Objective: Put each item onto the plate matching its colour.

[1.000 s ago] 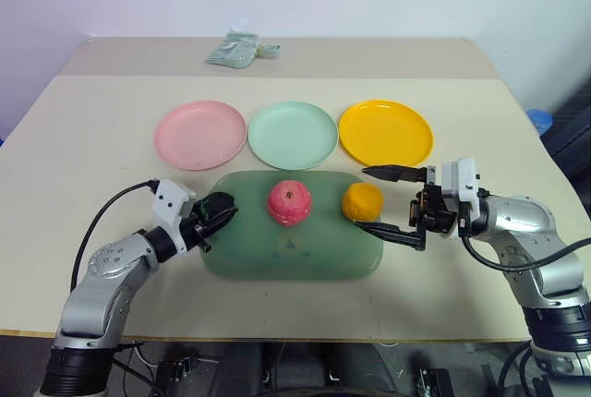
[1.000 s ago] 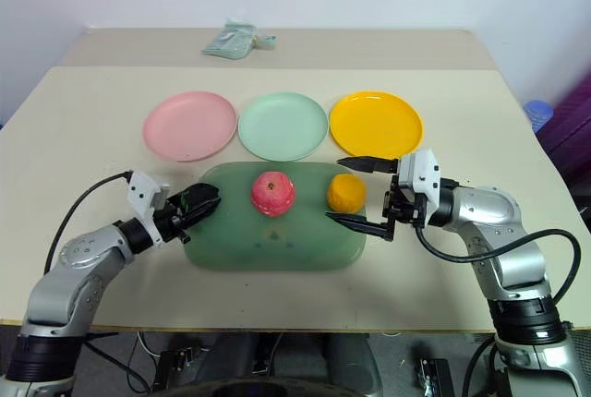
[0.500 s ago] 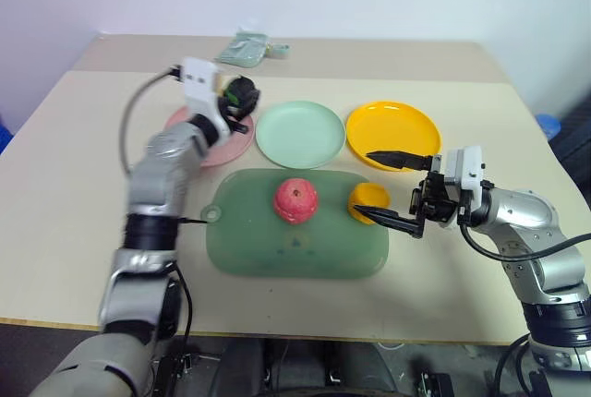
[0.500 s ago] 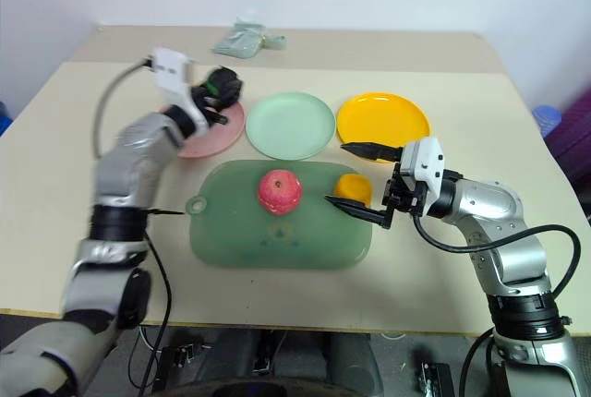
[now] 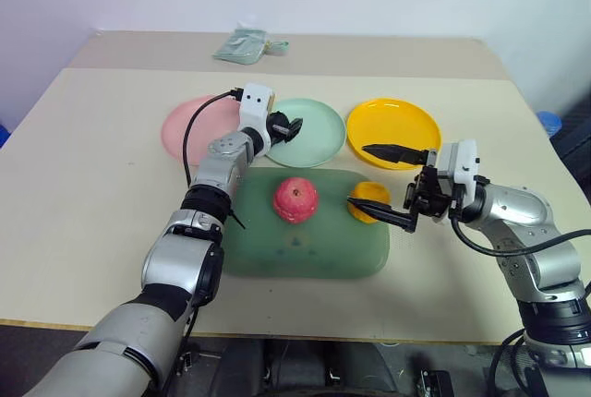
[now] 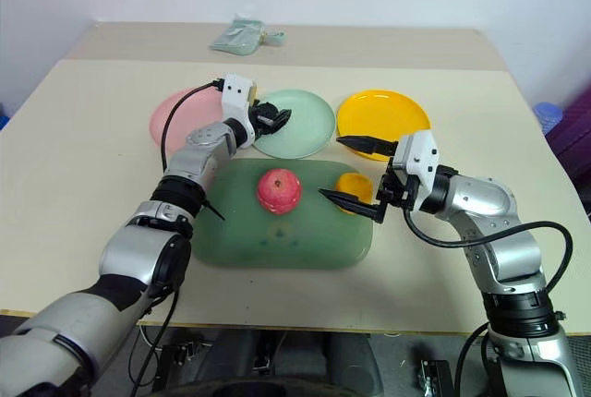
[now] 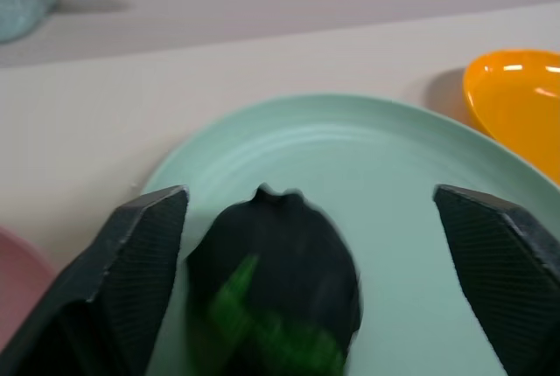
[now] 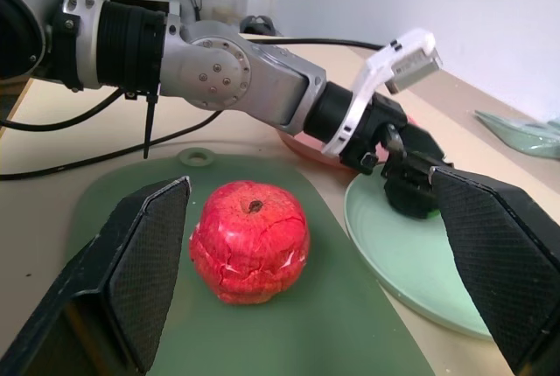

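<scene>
Blackish dark-green toy ball (image 7: pixel 278 293) is sitting between the wide-spread black fingers of the left gripper (image 5: pixel 288 127), over the near-left part of the round mint-green plastic plate (image 5: pixel 319 131). In the left wrist view the fingers are standing clear of the ball on both sides, so the pincer looks open w/ nothing clamped; whether the ball is resting on the plate or just above it, can't tell. Placement makes sense: dark green goes w/ the mint plate, the closest colour match on offer.

Pink-red toy apple (image 5: pixel 295 199) is sitting near the middle of the large translucent green rounded-rectangle tray (image 5: pixel 305 254), i.e. at approx 6 o'clock from the mint plate. Its target, the round pink plastic plate (image 5: pixel 189 125), is lying at 9 o'clock of the mint one, partly hidden behind the left arm. Orange-yellow toy lump (image 5: pixel 373 199) is lying at 3 o'clock of the apple, on the tray's right edge; the round orange-yellow plastic plate (image 5: pixel 392 129) is at 12 o'clock from it.

Right gripper (image 5: pixel 380 185) is hovering w/ fingers fully apart, one finger above the lump and one reaching in front of it, holding nothing. Probably staged there because the lump is on its side and its plate is close by.

Judging by this: one item at its plate, two still on the tray.
</scene>
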`<state>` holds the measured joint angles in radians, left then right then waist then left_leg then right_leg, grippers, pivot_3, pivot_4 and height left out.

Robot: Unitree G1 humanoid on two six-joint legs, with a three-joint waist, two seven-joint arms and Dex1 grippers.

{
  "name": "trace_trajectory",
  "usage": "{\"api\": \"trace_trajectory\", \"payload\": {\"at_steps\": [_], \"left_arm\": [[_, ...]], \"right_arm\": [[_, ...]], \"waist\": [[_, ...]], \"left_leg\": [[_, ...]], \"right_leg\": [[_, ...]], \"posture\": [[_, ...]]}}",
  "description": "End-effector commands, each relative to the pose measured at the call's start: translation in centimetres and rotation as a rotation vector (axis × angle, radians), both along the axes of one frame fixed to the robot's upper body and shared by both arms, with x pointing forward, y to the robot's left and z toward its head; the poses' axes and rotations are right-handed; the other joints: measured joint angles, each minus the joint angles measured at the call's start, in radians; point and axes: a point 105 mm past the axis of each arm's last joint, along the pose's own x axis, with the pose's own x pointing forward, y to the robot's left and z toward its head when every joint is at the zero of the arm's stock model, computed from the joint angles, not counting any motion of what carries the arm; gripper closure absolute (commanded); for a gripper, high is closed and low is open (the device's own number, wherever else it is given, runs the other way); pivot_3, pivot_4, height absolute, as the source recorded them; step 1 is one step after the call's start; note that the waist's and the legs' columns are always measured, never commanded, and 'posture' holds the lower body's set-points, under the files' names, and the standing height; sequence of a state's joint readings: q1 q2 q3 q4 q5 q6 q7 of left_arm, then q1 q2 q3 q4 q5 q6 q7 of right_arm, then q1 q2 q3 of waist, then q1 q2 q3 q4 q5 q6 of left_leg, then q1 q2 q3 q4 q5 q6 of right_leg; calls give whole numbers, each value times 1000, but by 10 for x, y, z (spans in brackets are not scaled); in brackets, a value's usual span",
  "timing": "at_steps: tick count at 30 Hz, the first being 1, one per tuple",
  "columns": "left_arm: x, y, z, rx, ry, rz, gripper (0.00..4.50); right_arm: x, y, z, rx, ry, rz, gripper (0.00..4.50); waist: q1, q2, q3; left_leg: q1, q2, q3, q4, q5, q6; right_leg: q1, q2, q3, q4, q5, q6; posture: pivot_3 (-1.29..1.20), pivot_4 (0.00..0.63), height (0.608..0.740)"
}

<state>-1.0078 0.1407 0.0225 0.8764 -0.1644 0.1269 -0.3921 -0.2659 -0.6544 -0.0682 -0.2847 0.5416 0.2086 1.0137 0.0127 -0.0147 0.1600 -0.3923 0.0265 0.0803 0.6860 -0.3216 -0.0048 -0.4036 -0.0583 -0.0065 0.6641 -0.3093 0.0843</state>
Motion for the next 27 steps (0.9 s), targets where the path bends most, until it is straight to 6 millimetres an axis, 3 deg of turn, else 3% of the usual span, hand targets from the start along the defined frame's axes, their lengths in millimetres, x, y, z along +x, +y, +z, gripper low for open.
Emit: {"api": "trace_trajectory", "payload": {"at_steps": [1, 6, 11, 15, 20, 27], "left_arm": [[-9, 3, 40, -32, -149, -30, 110], [-53, 13, 61, -56, -227, -150, 110], [-110, 26, 53, 10, -206, -346, 110], [-140, 40, 44, 35, -137, -461, 110], [-155, 53, 29, 129, -56, -529, 110], [-157, 46, 7, 253, -32, -604, 110]], "right_arm": [[-5, 2, 11, 2, -56, 6, 0], [-7, -1, 6, 0, -32, -16, 0], [-11, -6, -4, -14, 8, -52, 0], [-15, -9, -9, -14, 28, -75, 0], [-25, -14, -15, -11, 53, -106, 0], [-53, -32, -32, -54, 119, -182, 0]], "waist": [[-1, 0, 0], [-7, 0, 0], [-9, 1, 0], [-1, 1, 0], [0, 1, 0], [0, 1, 0]], "left_leg": [[0, 0, 0, 0, 0, 0], [0, 1, 0, 0, 0, 0], [1, 1, -1, 0, 0, -1], [1, 1, -1, 1, 0, -1], [2, 0, -1, 1, 0, 0], [2, 0, -3, 1, 0, 0]], "right_leg": [[0, 0, 0, 0, 0, 0], [0, -1, 1, 1, 0, 0], [0, -2, 2, 1, 0, 0], [2, -3, 1, 1, 0, 0], [2, -3, 1, 1, 0, 0], [4, -2, 1, 0, 0, 0]], "posture": [[0, 150, 740], [0, 150, 740], [0, 150, 740], [0, 150, 740], [0, 150, 740], [0, 150, 740]]}}
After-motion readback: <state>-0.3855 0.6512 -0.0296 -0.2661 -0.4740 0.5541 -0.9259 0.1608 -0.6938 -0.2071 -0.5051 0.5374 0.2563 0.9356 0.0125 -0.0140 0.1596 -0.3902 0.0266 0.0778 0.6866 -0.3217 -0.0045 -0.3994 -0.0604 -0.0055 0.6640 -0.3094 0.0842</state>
